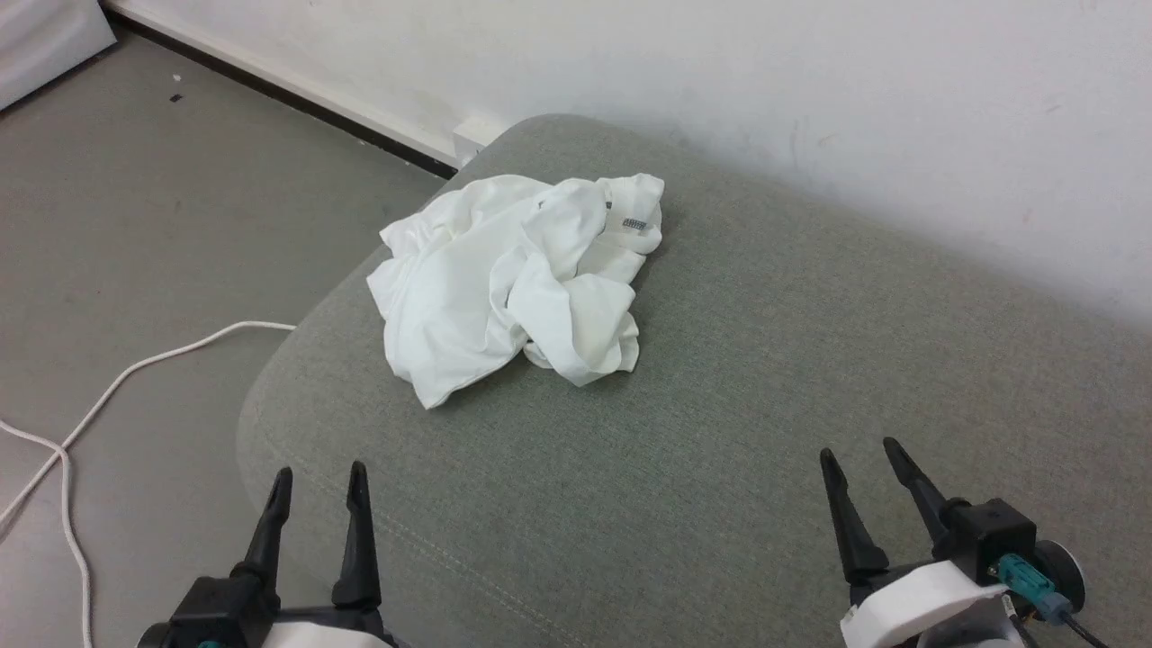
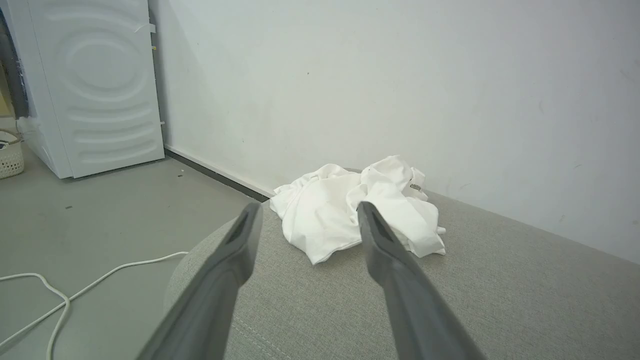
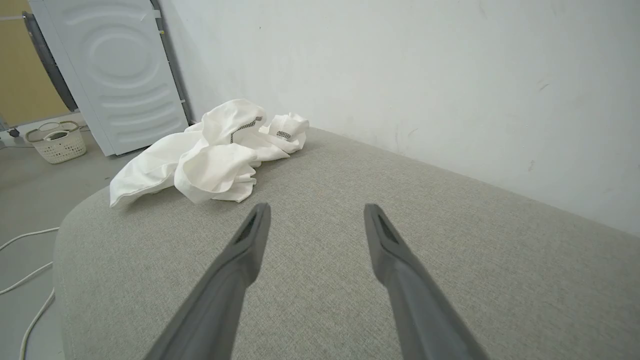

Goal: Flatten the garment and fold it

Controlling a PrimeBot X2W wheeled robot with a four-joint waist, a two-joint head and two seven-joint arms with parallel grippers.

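The garment [image 1: 513, 279] is a white T-shirt lying crumpled in a heap near the far left corner of a grey-green upholstered surface [image 1: 720, 405]. A small label and dark zigzag stitching show on its far side. It also lies ahead in the left wrist view as the garment [image 2: 345, 210] and up to the left in the right wrist view as the garment [image 3: 210, 155]. My left gripper [image 1: 321, 472] stands open at the near left edge, well short of the cloth. Over at the near right, my right gripper [image 1: 859, 453] is open too, with nothing between its fingers.
A white wall runs behind the upholstered surface. A white cable [image 1: 108, 396] trails over the grey floor to the left. A white appliance [image 2: 95, 85] stands against the wall, with a pale basket [image 3: 56, 142] beside it. The surface's rounded left edge drops off to the floor.
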